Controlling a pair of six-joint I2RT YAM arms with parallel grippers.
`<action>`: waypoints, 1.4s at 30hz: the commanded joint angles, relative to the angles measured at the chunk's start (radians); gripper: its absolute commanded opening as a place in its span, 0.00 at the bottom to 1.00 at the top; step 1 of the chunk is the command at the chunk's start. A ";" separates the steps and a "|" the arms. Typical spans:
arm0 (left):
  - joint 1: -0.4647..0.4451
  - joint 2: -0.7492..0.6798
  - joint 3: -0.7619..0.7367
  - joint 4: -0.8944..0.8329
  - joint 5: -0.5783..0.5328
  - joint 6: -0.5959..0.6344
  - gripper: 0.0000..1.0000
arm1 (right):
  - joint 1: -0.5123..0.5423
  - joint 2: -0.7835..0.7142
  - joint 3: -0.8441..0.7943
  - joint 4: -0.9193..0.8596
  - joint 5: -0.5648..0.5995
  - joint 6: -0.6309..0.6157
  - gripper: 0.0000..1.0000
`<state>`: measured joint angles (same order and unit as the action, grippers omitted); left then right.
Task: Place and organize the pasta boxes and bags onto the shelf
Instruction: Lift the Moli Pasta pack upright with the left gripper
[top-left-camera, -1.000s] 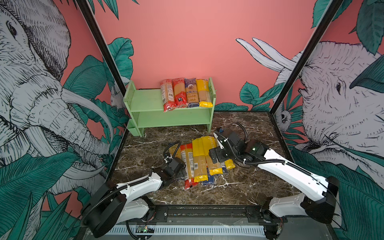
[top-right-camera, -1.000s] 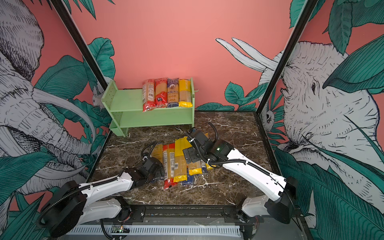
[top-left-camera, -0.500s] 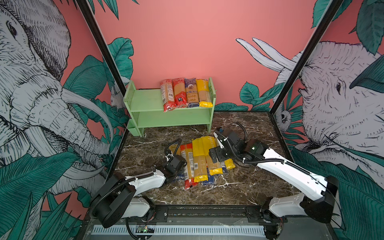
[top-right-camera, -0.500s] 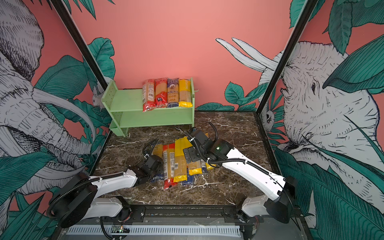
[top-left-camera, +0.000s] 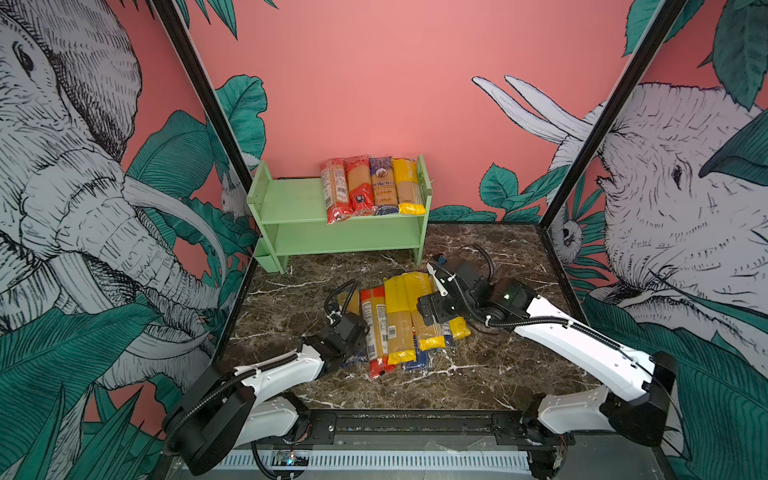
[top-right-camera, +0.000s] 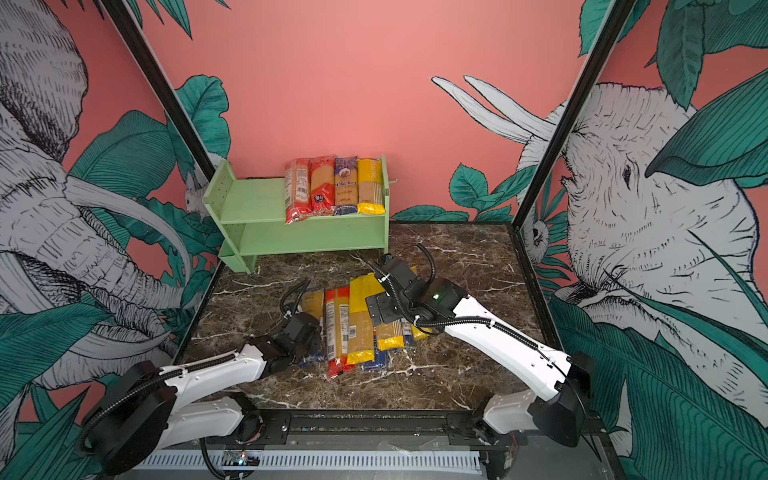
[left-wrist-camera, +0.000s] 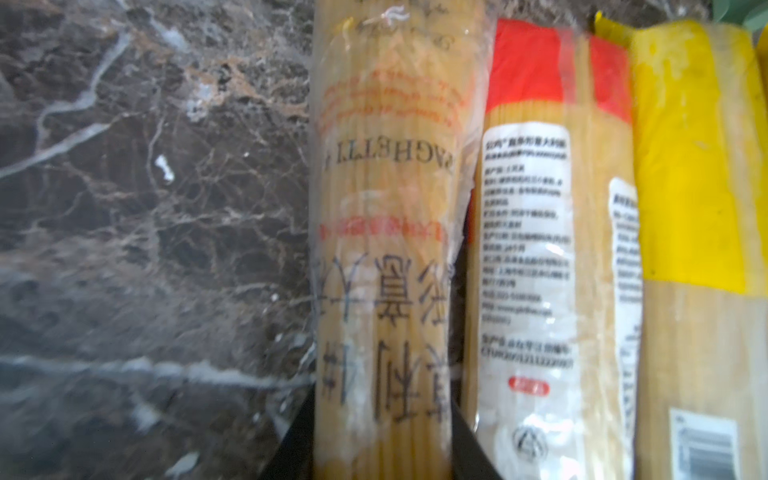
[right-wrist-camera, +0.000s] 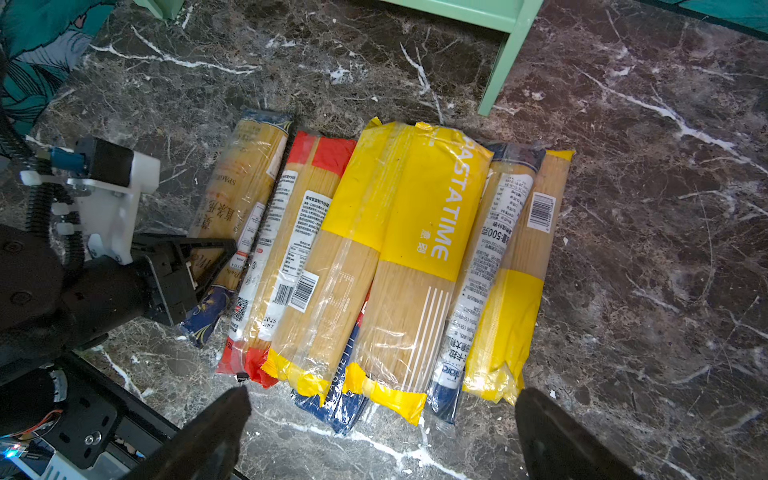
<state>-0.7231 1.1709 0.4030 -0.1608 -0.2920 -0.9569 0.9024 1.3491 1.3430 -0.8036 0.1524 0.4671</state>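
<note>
Several long spaghetti packs (top-left-camera: 399, 320) (top-right-camera: 357, 328) lie side by side on the marble table. The leftmost one is clear with a dark-blue end (right-wrist-camera: 245, 178) (left-wrist-camera: 386, 208). My left gripper (left-wrist-camera: 382, 415) (top-left-camera: 353, 332) is shut on it near that end, one finger pressed to each side. My right gripper (right-wrist-camera: 380, 411) (top-left-camera: 434, 309) hovers open above the right part of the pile, holding nothing. The mint-green shelf (top-left-camera: 291, 203) (top-right-camera: 249, 203) stands at the back. Several packs (top-left-camera: 372, 187) (top-right-camera: 332, 187) lie in a row on the right half of its top board.
The shelf's lower board (top-left-camera: 340, 239) is bare, as is the left half of the top board. Bare marble (top-left-camera: 498, 365) surrounds the pile. Patterned walls close in the left, back and right sides. A black rail (top-left-camera: 415, 424) runs along the front edge.
My left arm has stayed at the pile's leftmost pack and its jaws have closed round it. The right arm and the packs have stayed put.
</note>
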 joint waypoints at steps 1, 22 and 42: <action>-0.001 -0.047 -0.019 -0.273 0.046 0.007 0.00 | -0.005 -0.010 0.006 0.021 -0.001 -0.002 0.99; 0.016 -0.442 0.238 -0.748 -0.104 0.115 0.00 | -0.005 0.026 0.071 0.021 -0.026 -0.012 0.99; 0.016 -0.453 0.716 -0.982 -0.314 0.285 0.00 | -0.005 0.011 0.115 0.004 -0.025 -0.024 0.99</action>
<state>-0.7116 0.7090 1.0088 -1.1667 -0.4839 -0.7231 0.9020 1.3735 1.4300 -0.7944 0.1215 0.4580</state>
